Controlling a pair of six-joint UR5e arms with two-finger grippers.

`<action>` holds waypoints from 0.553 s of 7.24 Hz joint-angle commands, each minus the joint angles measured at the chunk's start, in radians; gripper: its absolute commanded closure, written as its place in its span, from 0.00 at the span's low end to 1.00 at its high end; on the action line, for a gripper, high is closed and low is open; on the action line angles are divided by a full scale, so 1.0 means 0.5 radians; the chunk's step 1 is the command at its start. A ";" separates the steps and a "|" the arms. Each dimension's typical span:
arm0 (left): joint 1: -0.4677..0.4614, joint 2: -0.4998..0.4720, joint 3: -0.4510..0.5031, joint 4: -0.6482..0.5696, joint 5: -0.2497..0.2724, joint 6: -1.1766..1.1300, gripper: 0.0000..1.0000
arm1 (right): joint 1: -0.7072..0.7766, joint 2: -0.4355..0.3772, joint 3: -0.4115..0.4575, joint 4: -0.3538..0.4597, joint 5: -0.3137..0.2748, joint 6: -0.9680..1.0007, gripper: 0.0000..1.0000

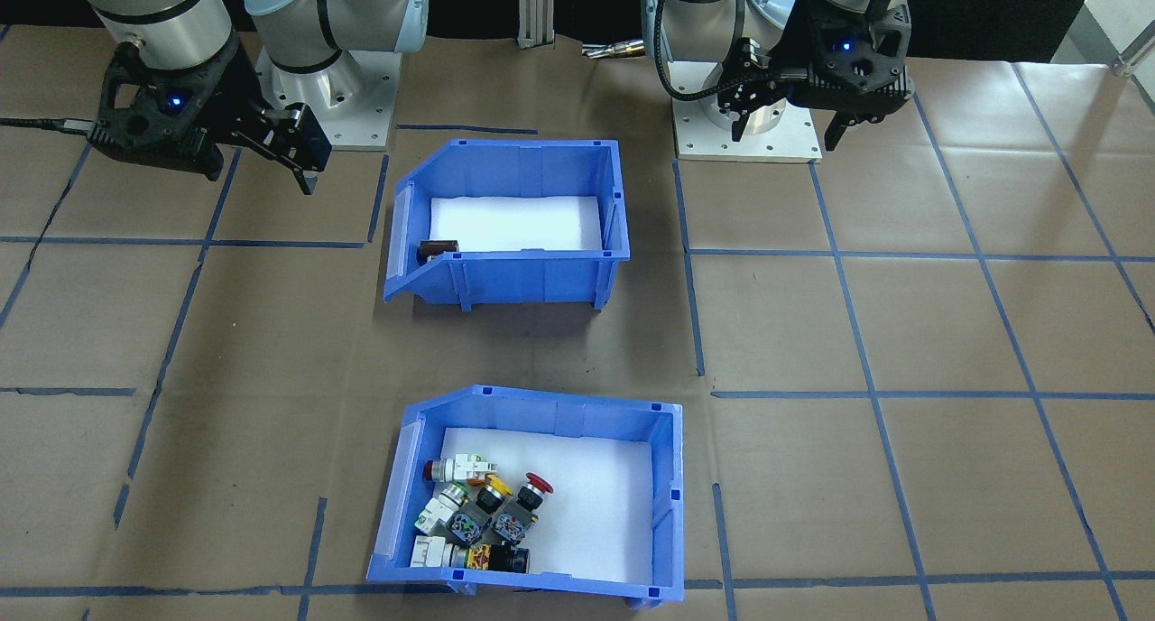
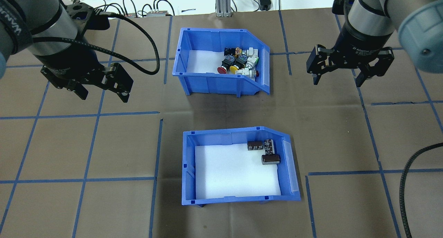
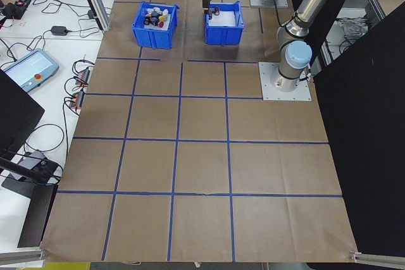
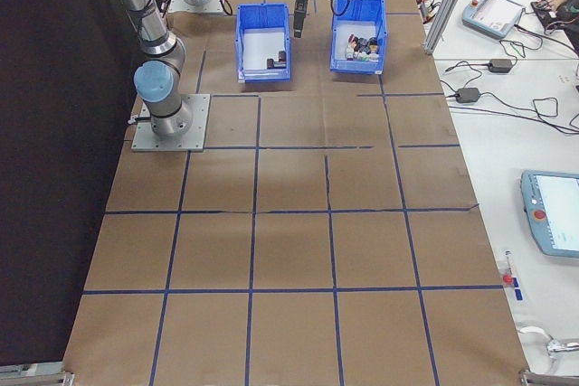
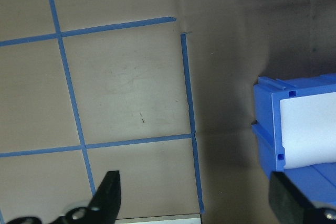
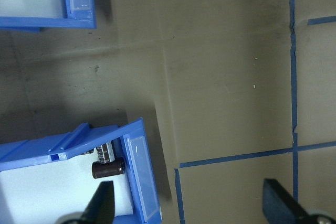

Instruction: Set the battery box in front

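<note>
The battery box (image 2: 238, 130), a blue bin with a white liner, stands on the robot's side of the table, with three dark cells (image 2: 264, 150) in its right corner. It also shows in the front-facing view (image 1: 505, 279), where only one cell (image 1: 439, 249) is visible. The other blue bin, holding the push-button switches (image 2: 211, 82), stands beyond it, toward the table's far edge (image 1: 398, 504). My left gripper (image 2: 104, 96) hangs open and empty to the left of the bins. My right gripper (image 2: 337, 81) hangs open and empty to their right. The right wrist view shows the battery box's open-fronted end (image 6: 139, 171).
Brown paper with a blue tape grid (image 2: 93, 113) covers the table. The arm bases (image 1: 749, 134) sit on the robot's side. An aluminium post (image 2: 223, 2) and cables (image 2: 138, 9) line the far edge. Side benches carry pendants (image 4: 552, 223) and wires.
</note>
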 commanded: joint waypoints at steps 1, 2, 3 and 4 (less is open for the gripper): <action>-0.063 0.053 -0.080 0.001 -0.030 -0.224 0.01 | 0.003 0.124 -0.153 0.000 0.023 -0.218 0.00; -0.115 0.077 -0.126 0.017 -0.017 -0.325 0.01 | 0.012 0.231 -0.297 0.025 0.026 -0.320 0.00; -0.146 0.105 -0.151 0.008 -0.033 -0.460 0.01 | 0.067 0.341 -0.438 0.049 0.023 -0.543 0.00; -0.173 0.130 -0.182 -0.001 -0.030 -0.804 0.01 | 0.183 0.430 -0.536 0.062 0.011 -0.812 0.00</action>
